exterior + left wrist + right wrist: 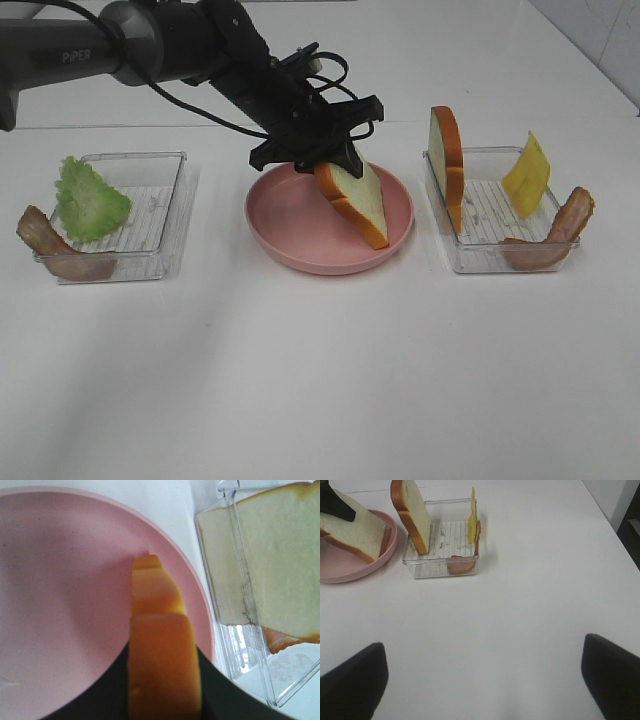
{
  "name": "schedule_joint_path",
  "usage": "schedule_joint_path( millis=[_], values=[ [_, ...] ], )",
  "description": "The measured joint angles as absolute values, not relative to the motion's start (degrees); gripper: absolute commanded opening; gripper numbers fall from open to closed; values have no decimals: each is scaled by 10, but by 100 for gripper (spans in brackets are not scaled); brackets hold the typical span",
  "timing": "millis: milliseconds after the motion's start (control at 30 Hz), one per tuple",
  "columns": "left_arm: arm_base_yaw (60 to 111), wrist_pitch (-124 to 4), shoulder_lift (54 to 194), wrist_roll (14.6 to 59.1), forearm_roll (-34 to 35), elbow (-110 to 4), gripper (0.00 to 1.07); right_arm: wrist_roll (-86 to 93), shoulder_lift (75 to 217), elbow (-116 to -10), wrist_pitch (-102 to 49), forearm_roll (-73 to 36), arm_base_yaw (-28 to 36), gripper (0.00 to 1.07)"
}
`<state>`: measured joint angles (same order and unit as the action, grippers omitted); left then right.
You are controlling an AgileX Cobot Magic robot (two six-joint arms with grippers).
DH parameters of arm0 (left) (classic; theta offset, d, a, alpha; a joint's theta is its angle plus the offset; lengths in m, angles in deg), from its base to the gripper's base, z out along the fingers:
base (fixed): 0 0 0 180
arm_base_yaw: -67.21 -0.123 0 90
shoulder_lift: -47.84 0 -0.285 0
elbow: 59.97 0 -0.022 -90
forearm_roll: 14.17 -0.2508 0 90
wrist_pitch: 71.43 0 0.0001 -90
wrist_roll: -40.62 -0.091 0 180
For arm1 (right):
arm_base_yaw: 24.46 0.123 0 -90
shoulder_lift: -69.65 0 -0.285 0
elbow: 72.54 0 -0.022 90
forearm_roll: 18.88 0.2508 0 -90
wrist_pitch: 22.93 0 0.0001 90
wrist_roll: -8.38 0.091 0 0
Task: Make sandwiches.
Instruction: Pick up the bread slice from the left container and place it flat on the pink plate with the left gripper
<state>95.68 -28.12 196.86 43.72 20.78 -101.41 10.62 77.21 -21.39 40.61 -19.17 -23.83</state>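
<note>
left gripper point(335, 168) clamping a white toy bread slice with orange-brown crust point(362, 205), tilting it over a round pink plate point(290, 255), right gripper point(481, 680) spreading its jaws wide

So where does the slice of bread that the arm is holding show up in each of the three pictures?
Exterior high: the held bread slice hangs tilted at the centre, over the pink plate.
Left wrist: seen edge-on, just its orange crust, against the plate.
Right wrist: the slice is far off, over the plate, beside the clear tray.
Shared landmark: the pink plate.
</note>
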Motion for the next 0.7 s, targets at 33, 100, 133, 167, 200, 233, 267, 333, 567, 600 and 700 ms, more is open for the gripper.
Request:
schedule_joint_path(
  millis=[33, 100, 133, 167, 200, 233, 267, 333, 567, 600, 700],
  values=[
    [956, -282, 1973, 437, 211, -1015, 0, 106, 772, -214, 406, -192, -238, 98],
    [956, -282, 1975, 437, 212, -1015, 0, 106, 772, -214, 406, -192, -238, 98],
    [956, -282, 1976, 437, 213, -1015, 0, 106, 772, -214, 406, -192, -238, 98],
    [956, -282, 1976, 437, 213, -1016, 0, 106, 772, -214, 406, -192, -238, 98],
    [956, -282, 1976, 437, 213, -1016, 0, 106, 772, -214, 406, -192, -238, 98],
    [956, -282, 1976, 437, 213, -1019, 5, 106, 772, -214, 406, -192, -238, 98],
    [956, -281, 1977, 437, 212, -1019, 10, 106, 772, -214, 406, -192, -238, 98],
    [956, -281, 1977, 437, 209, -1020, 20, 106, 772, -214, 406, -192, -238, 98],
    [956, -244, 1984, 439, 177, -1044, 61, 106, 772, -214, 406, -192, -238, 98],
    [956, -235, 1986, 442, 171, -1050, 69, 106, 772, -214, 406, -192, -238, 98],
    [956, -210, 1988, 457, 143, -1067, 73, 106, 772, -214, 406, -192, -238, 98]
  ],
)
